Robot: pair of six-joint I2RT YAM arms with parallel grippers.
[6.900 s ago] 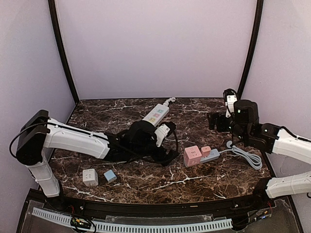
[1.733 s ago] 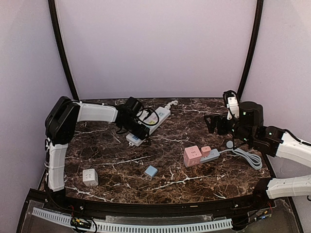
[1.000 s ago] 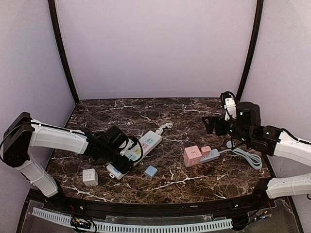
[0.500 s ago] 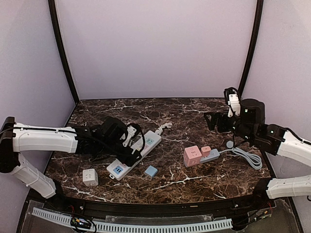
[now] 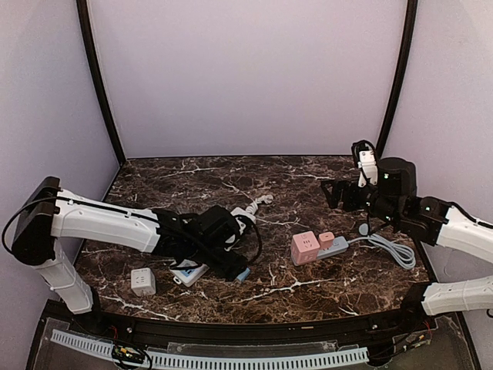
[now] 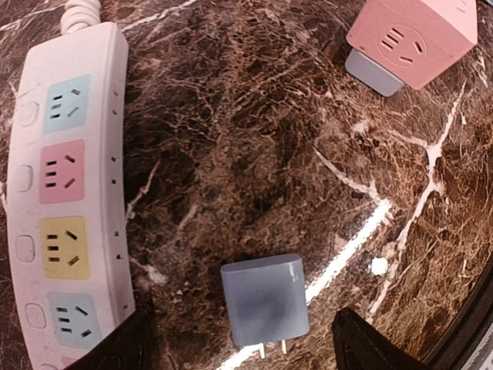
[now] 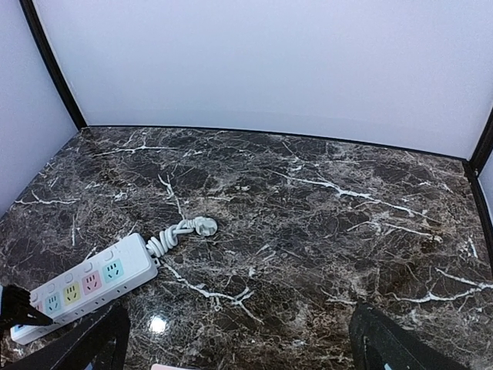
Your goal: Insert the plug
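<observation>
Blue-grey plastic plug (image 6: 262,299) lies flat on the counter (image 6: 254,139), framed by the wide-open left end effector (image 6: 240,345) — probably light, rigid, slick; pinch its smooth side faces, prongs clear.

Setting: robotics lab test cell. Plain lavender backdrop panels (image 5: 246,77) enclose three sides, with black curved frame posts (image 5: 98,85) at the corners. Marble-pattern tabletop (image 5: 308,185). Slotted white cable duct (image 5: 231,359) runs along the near edge. Left arm (image 5: 100,222) and right arm (image 5: 466,231) reach over the table.

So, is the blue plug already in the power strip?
Out. The blue plug lies on the table beside the power strip, prongs bare.
</observation>
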